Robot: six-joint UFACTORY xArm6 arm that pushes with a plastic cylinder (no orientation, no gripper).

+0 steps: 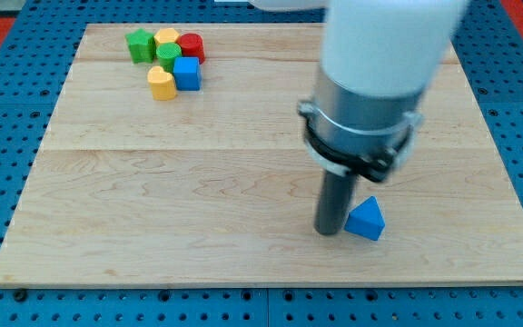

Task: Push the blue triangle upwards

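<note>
The blue triangle [367,219] lies on the wooden board [198,182] toward the view's bottom right. My tip [329,231] rests on the board just to the triangle's left, touching or nearly touching its left edge. The rod rises from there into the large grey and white arm body, which hides the board above it.
A cluster of blocks sits at the view's top left: a green star-like block [139,45], a yellow block [166,37], a green block [168,52], a red block [192,46], a blue cube [187,74] and a yellow block [161,83]. The board's bottom edge runs close below the triangle.
</note>
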